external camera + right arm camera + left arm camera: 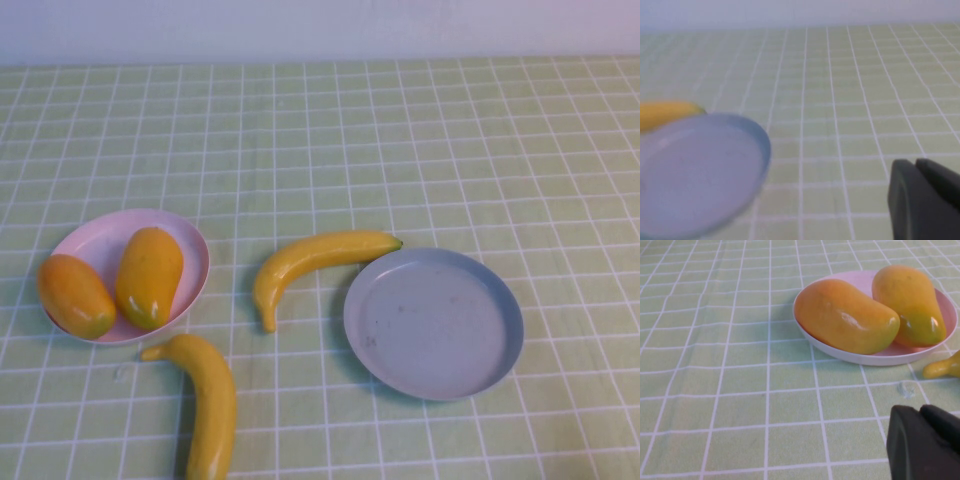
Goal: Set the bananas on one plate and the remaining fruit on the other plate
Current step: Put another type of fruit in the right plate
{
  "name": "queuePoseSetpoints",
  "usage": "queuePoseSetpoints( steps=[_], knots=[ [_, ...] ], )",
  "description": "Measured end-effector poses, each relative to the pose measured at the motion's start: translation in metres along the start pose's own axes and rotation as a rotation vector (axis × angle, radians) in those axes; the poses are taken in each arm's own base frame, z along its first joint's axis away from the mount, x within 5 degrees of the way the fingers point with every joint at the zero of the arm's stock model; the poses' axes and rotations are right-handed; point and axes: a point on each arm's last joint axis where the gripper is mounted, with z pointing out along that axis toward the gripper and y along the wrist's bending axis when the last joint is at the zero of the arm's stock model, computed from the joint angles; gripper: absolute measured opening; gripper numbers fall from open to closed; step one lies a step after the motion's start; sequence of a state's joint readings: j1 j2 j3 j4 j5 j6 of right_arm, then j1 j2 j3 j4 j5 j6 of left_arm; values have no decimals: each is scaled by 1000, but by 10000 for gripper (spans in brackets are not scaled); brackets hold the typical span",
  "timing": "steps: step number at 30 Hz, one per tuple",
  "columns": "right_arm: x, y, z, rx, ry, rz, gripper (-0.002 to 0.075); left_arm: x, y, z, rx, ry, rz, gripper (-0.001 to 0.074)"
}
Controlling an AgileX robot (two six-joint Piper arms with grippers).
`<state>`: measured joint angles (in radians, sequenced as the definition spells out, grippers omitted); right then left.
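Here both grippers (925, 442) (922, 200) apparently hover over checked green tablecloth (400, 150).

A green tablecloth (420, 150) with a white grid pattern covers the entire work surface, bounded from 10 to 2 o'clock by a plain pale wall (320, 28) along the far edge.

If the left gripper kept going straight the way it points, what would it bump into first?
Probably the pink plate with the two mangoes. The left gripper shows only in its wrist view; bare tablecloth lies before them. The right gripper sits beside the grey-blue plate.
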<state>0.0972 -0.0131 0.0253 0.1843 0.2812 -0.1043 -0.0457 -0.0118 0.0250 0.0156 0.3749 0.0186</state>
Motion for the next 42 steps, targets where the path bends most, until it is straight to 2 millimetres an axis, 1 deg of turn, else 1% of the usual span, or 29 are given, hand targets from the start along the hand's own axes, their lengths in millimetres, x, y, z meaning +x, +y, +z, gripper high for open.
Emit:
queuePoseSetpoints(
  steps=[3,4,6,9,11,13,16,20,23,27,30,34,36,39,42],
  knots=[
    [-9,2,-1,-35,-101,190,-17,0,0,0,0,0,0,4],
    [-13,3,-1,-49,-137,287,-17,0,0,0,0,0,0,4],
    [-18,1,-2,-56,-194,401,-17,0,0,0,0,0,0,4],
    [-22,-1,-3,-52,-243,474,-17,0,0,0,0,0,0,4],
    [-22,-1,-3,-57,-245,511,-17,0,0,0,0,0,0,4],
    [-21,1,-2,-80,-218,587,-17,0,0,0,0,0,0,4],
    [-26,8,0,-119,-117,659,-17,0,0,0,0,0,0,4],
    [-48,19,10,-152,107,635,-17,0,0,0,0,0,0,4],
    [-69,27,25,-171,289,568,-17,0,0,0,0,0,0,4],
    [-86,31,54,-173,538,469,-17,0,0,0,0,0,0,4],
    [-96,32,77,-174,685,392,-17,0,0,0,0,0,0,4],
    [-108,33,108,-190,795,347,-17,0,0,0,0,0,0,4],
    [-110,39,125,-209,843,305,-17,0,0,0,0,0,0,4],
    [-115,63,147,-265,894,235,-17,0,0,0,0,0,0,4],
    [-116,100,165,-339,947,152,-17,0,0,0,0,0,0,4]
  ],
)
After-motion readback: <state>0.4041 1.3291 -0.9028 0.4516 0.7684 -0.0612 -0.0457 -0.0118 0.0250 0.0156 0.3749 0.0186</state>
